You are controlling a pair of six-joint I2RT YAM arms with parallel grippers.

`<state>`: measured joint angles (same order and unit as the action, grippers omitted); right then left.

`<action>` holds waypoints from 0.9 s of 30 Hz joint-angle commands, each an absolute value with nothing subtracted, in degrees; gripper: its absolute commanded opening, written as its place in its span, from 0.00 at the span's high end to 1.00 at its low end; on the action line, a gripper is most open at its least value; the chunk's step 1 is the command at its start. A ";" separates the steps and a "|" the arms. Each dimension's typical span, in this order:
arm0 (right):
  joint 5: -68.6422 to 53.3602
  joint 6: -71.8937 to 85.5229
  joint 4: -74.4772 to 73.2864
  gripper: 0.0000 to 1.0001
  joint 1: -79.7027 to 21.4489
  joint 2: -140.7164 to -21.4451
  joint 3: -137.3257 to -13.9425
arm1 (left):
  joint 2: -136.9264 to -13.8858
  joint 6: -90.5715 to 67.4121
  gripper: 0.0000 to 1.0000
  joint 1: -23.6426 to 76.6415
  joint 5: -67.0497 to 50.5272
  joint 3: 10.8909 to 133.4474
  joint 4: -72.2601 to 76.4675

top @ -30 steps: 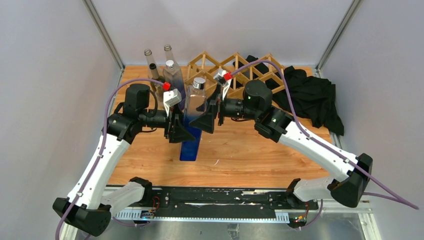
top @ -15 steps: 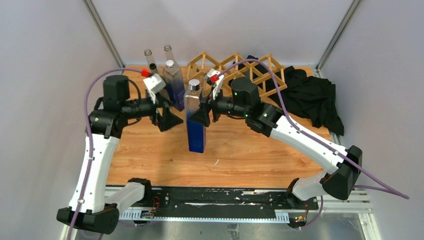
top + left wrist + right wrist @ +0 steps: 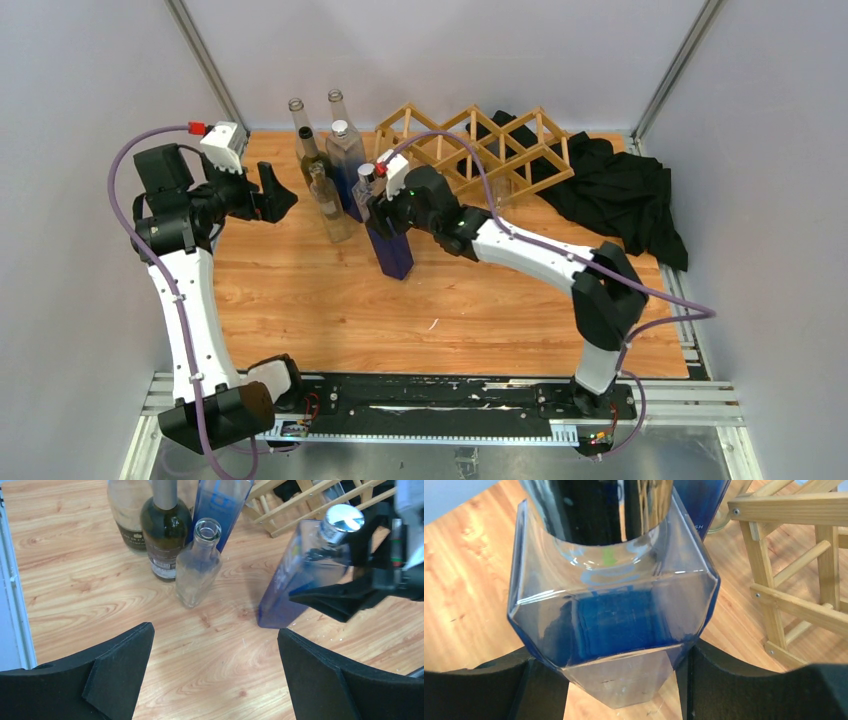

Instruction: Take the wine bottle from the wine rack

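1. The wine bottle (image 3: 393,250), square, blue-tinted glass with a silver cap, is out of the wine rack (image 3: 500,150). Its base is down at the tabletop (image 3: 450,310), just near-left of the rack's left end.
2. The right pincer (image 3: 380,208) grips this bottle high on its body, with a black finger (image 3: 479,690) pressed against each side of the glass.
3. The left pincer (image 3: 277,196) hangs wide open with nothing between its fingers, well to the left of the wine bottle, over the far-left part of the tabletop.
4. A cluster of other bottles (image 3: 325,165) stands between the two pincers, among them a small clear bottle (image 3: 199,565) and a dark green bottle (image 3: 162,535).
5. A black cloth (image 3: 625,190) lies at the far right, beside and behind the rack.
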<state>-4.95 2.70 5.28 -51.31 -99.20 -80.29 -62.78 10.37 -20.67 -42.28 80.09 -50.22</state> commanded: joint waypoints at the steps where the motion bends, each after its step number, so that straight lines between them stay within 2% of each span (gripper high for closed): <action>1: -0.15 1.98 23.73 1.00 -51.50 -101.88 -87.48 | -61.86 9.02 0.00 -21.28 -39.77 80.44 -49.39; 12: 8.76 2.37 37.32 1.00 -51.50 -113.63 -92.10 | -61.22 10.06 0.00 -21.33 -41.74 79.99 -49.39; 23: 12.73 1.09 40.01 1.00 -53.79 -120.66 -95.57 | -61.71 10.63 0.00 -21.29 -42.79 79.53 -49.33; 25: 12.97 0.74 39.19 0.91 -54.11 -121.24 -96.25 | -61.66 10.76 0.00 -21.31 -42.87 79.39 -49.36; 27: 12.94 0.69 37.71 0.73 -54.30 -121.18 -96.62 | -61.50 11.00 0.00 -21.30 -42.89 78.88 -49.31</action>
<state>11.46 1.19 31.38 -52.88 -121.05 -92.47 -61.89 10.17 -20.93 -41.82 79.90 -50.02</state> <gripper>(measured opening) 0.673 0.997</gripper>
